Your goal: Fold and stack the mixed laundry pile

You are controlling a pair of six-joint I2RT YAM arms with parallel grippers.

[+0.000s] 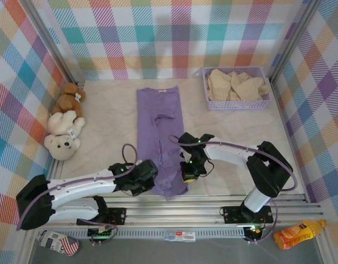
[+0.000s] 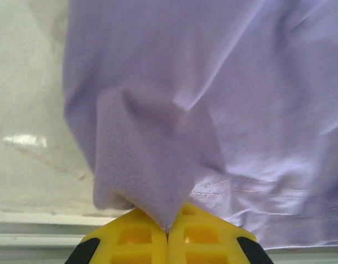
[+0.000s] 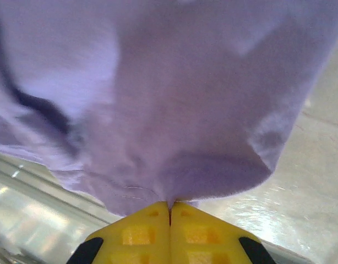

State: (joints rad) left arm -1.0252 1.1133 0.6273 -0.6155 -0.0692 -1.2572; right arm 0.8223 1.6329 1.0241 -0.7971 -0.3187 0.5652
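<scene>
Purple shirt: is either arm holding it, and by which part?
The purple shirt is pinched at its near end: left edge in the left arm jaws, right edge in the right arm jaws.

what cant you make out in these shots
- Left wrist view: the left pincer is cut off by the bottom edge; the lavender shirt is too close and blurred to tell which part is pinched.
- Right wrist view: the same for the right pincer.
- Top view: both arms cover the shirt's near corners.
- Top view: the cream garment is bunched in the mesh basket, so its type is unclear.
</scene>
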